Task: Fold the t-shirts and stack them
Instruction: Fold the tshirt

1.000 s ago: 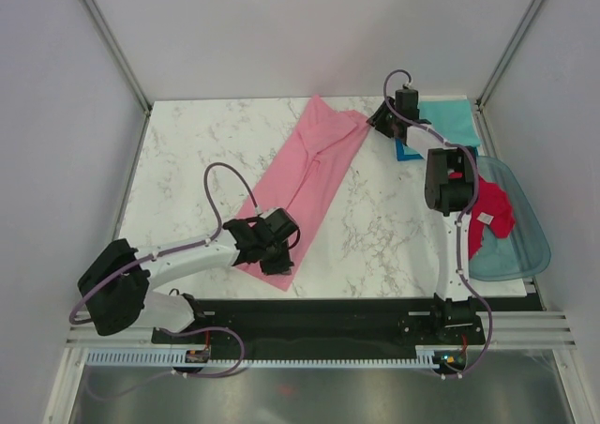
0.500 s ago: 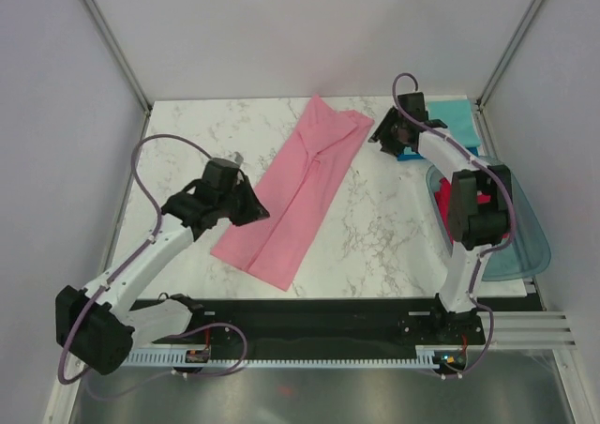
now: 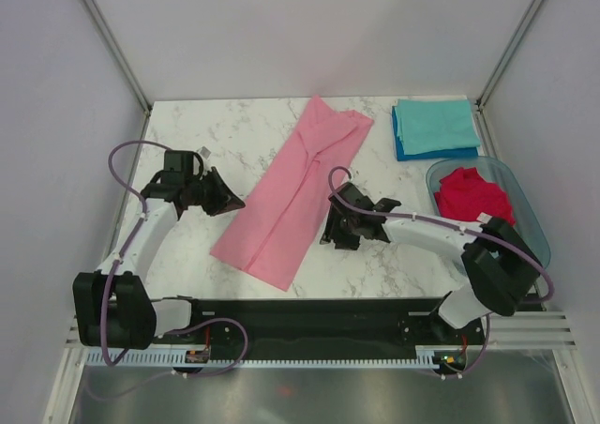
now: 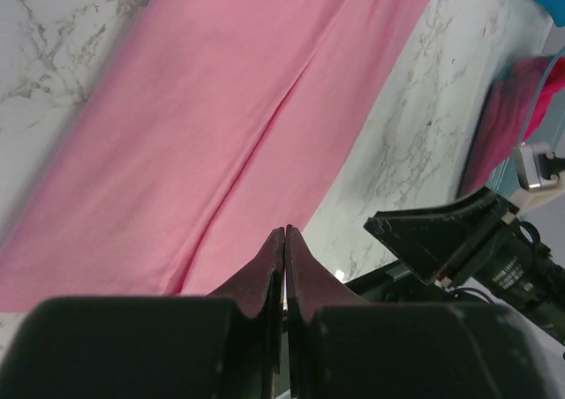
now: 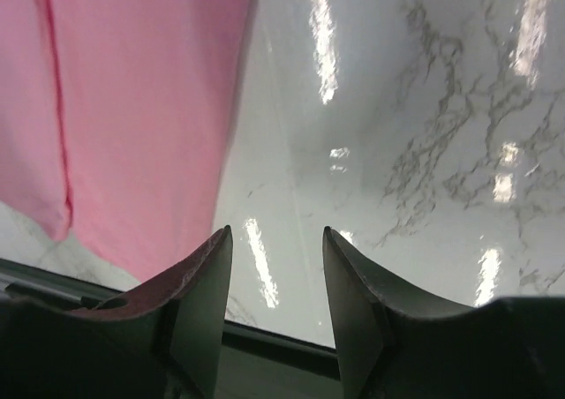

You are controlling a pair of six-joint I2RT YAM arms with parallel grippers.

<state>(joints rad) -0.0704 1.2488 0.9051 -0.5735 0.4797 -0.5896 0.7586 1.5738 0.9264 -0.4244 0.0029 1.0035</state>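
Pink shirt (image 3: 298, 188) lies in a long strip running near-left to far-right, so I reckon the lengthwise fold's done and the crosswise one's next. Left gripper (image 4: 284, 234) is clenched on nothing beside its left edge. Right gripper (image 5: 275, 240) is released by the right edge. Both need a near corner.

Light in the overhead view is bright, even and diffuse, falling from above. The white marble surface (image 3: 187, 133) and the walls show only faint, soft shadows beneath the arms, and the view is sharp throughout. In the right wrist view, long white streaks of glare lie across the glossy surface. The right tool (image 5: 276, 231) sits close to the lens, dim and slightly soft. In the left wrist view the left tool (image 4: 284, 231) is almost a black silhouette. The pink t-shirt (image 4: 221, 108) is evenly lit, with a shaded crease. The upper right corner there is blurred.
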